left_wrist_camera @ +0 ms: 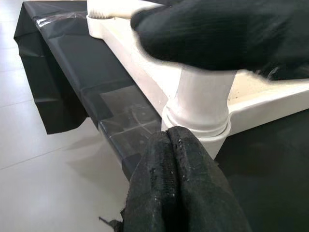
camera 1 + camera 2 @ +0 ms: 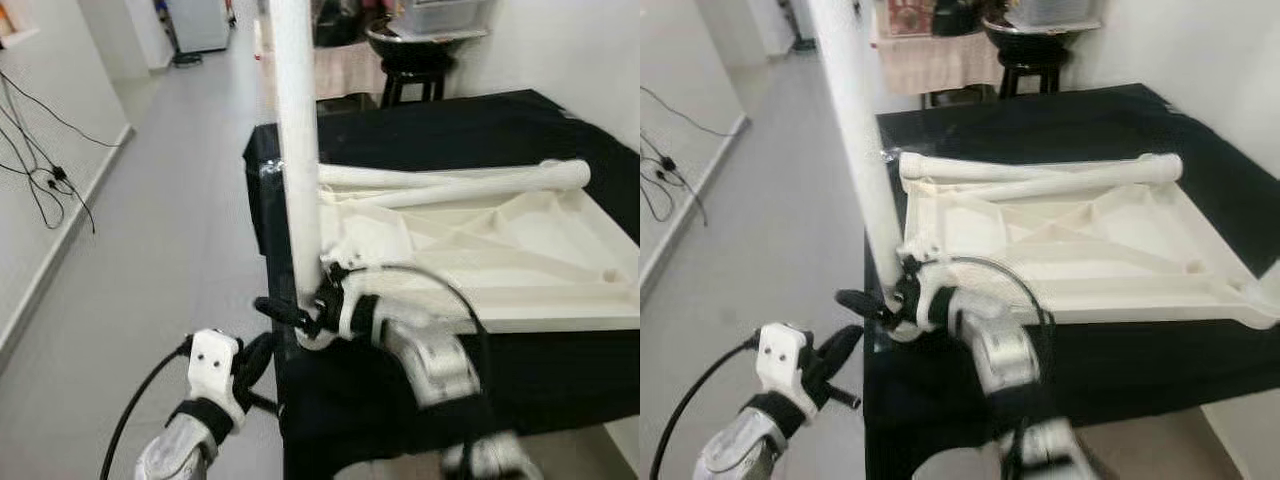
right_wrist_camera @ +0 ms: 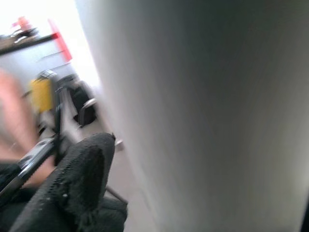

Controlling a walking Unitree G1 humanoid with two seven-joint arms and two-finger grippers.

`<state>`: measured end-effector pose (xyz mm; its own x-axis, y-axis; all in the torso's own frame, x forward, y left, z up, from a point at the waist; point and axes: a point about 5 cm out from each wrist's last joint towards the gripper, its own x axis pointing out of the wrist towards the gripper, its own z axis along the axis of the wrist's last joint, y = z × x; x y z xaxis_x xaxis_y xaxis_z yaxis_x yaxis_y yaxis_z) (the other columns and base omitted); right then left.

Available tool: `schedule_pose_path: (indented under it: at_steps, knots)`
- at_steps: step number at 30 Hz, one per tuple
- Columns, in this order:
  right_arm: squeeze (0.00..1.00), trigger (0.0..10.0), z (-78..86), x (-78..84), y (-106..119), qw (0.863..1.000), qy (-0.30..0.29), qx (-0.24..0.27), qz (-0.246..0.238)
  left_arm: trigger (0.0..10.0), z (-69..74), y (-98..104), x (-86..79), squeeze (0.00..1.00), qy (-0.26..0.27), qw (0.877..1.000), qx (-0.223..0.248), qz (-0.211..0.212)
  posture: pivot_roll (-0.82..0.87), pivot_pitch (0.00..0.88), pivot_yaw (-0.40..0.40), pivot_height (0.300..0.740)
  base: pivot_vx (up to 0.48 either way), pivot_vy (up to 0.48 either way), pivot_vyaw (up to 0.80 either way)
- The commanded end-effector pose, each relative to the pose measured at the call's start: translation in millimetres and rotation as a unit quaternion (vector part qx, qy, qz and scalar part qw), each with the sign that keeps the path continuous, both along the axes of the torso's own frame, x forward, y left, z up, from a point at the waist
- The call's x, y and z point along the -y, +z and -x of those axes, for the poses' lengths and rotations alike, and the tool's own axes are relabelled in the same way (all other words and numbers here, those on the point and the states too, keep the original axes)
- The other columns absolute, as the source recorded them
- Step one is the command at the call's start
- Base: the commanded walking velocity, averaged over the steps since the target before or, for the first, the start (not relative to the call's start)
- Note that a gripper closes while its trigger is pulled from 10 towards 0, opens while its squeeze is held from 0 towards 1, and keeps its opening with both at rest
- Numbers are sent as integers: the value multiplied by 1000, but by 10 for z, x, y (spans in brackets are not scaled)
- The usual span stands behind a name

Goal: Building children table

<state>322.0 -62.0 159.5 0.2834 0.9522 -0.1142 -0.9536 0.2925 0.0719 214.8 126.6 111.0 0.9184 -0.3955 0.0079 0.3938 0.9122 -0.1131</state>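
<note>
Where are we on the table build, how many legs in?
One leg stands upright in the near-left corner socket of the upside-down tabletop, so that one looks seated or nearly so. In hand: the right pincer grips that leg near its base; the left pincer, fingers shut, sits just off the socket. Left: at least two loose legs lie across the tabletop's far edge, not yet fitted.

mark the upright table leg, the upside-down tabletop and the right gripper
upright table leg (image 2: 297,150), left eye view, mid shaft.
upside-down tabletop (image 2: 560,318), left eye view, near rim.
right gripper (image 2: 300,318), left eye view, between its fingertips at the leg's base.
</note>
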Motion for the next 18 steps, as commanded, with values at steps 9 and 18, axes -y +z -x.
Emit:
schedule_pose_path:
  at_steps: [9, 18]
  knots:
    - [0, 4157, -168, -213, 17, 994, 108, -24, 18, 10000, -11, -35, 3, 0, 6, 1000, -8, -4, 77, 19, 24, 740, 0, 0, 0]
    - [0, 0, -316, -23, -61, 998, 46, -27, 27, 10000, 2, -23, 33, 0, 5, 1000, -1, -8, 80, 16, 19, 740, 0, 0, 0]
